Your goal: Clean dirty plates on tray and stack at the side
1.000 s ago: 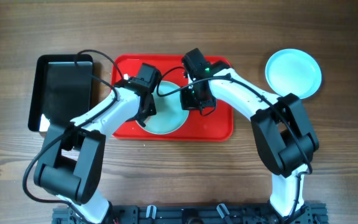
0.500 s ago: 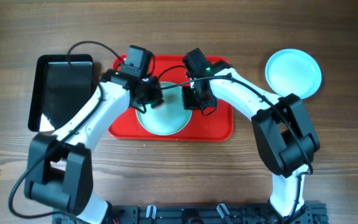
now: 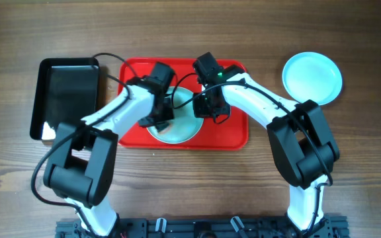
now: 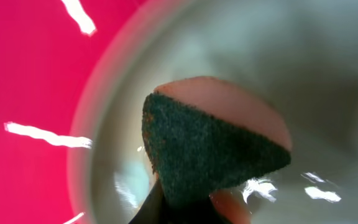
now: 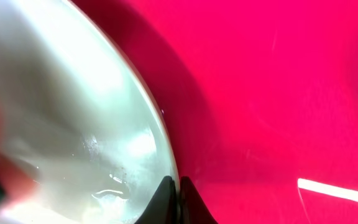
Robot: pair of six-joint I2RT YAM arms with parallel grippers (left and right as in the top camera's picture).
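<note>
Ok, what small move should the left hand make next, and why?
Probably a short sweep of the sponge across the plate: the left hand holds it down in the plate, and the right hand pinches its rim.

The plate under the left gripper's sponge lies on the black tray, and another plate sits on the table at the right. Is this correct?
No: the overhead view shows that plate lying on the red tray, not the black tray. The left gripper holds a sponge on it, and another plate sits on the table at the right.
</note>
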